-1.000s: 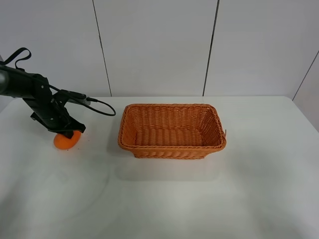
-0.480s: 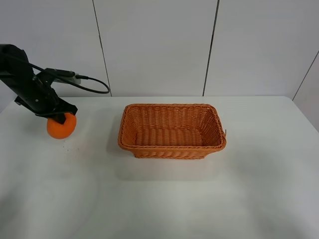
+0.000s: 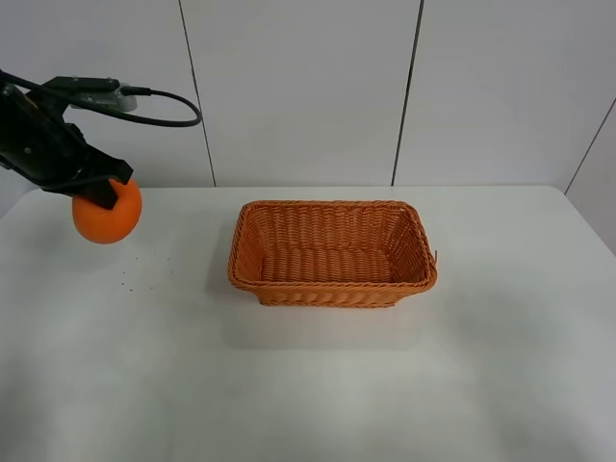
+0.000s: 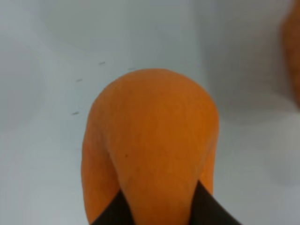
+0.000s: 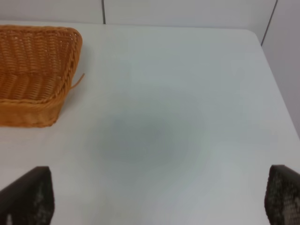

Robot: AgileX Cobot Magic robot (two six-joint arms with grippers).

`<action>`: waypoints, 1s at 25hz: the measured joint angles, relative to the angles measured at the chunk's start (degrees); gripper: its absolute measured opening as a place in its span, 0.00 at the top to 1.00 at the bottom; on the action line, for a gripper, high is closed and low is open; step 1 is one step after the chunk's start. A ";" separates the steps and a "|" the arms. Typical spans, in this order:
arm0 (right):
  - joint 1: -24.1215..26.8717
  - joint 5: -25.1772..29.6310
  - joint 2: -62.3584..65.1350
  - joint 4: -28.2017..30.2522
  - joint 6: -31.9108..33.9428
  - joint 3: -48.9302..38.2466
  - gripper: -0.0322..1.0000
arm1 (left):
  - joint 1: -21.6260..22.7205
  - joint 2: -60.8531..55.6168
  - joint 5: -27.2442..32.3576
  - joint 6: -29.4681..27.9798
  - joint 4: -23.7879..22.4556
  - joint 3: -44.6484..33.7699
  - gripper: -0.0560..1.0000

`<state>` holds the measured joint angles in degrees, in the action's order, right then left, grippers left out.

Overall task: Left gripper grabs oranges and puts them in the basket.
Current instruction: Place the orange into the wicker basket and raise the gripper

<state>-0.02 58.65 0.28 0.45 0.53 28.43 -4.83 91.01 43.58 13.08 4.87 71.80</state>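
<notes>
My left gripper [image 3: 99, 191] is shut on the orange [image 3: 107, 213] and holds it in the air above the table's far left. In the left wrist view the orange [image 4: 150, 145] fills the middle, gripped between two black fingertips [image 4: 115, 211]. The wicker basket [image 3: 332, 287] stands in the middle of the table, to the right of the orange, with nothing in it. Its corner also shows in the right wrist view [image 5: 61, 101]. My right gripper [image 5: 154, 197] is open, with only its two finger ends [image 5: 28, 197] showing, over bare table right of the basket.
The white table [image 3: 308, 385] reaches to a panelled white wall at the back. A few small dark specks [image 3: 144, 269] lie on the table below the orange. A black cable [image 3: 159, 108] loops from the left arm.
My left gripper has lifted the orange off the table, up and slightly to the left. The basket has not moved.
</notes>
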 joint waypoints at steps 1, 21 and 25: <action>0.00 0.00 0.00 0.00 0.00 0.00 0.30 | -1.39 -0.50 0.40 0.16 0.41 0.14 0.74; 0.00 0.00 0.00 0.00 0.00 0.00 0.30 | -27.70 21.79 -1.69 -3.59 1.41 24.65 0.74; 0.00 0.00 0.00 0.00 0.00 0.00 0.30 | -28.77 27.75 -1.86 -4.71 1.70 30.65 0.74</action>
<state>-0.02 58.65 0.28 0.45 0.53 28.43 -33.60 118.76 41.72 8.36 6.58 102.45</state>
